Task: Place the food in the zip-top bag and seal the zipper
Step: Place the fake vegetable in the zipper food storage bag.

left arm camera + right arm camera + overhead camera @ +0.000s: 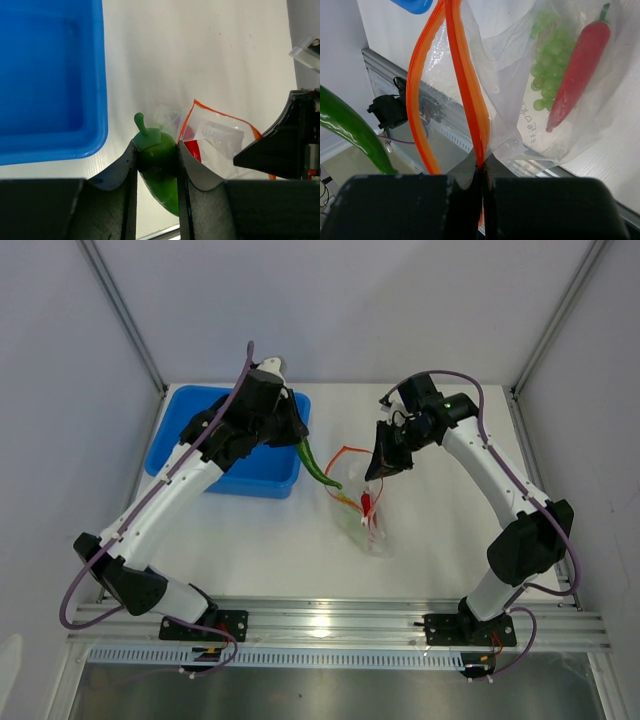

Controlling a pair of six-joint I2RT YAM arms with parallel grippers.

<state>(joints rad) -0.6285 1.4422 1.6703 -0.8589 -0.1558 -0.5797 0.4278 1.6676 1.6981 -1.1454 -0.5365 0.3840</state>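
Observation:
My left gripper [156, 155] is shut on a dark green pepper [159, 172], which hangs from it in the top view [318, 466] just left of the bag's mouth. My right gripper [482, 167] is shut on the red-orange zipper strip [465, 75] of the clear zip-top bag [520, 100] and holds the bag up with its mouth open [350, 455]. Light-green grapes [550, 55] and a red pepper [577, 65] lie inside the bag. The bag's lower part rests on the table [368, 525].
A blue plastic tub [230, 445] stands at the back left, under my left arm; it also shows in the left wrist view [45, 80]. A metal rail [340, 620] runs along the near table edge. Walls close in on both sides.

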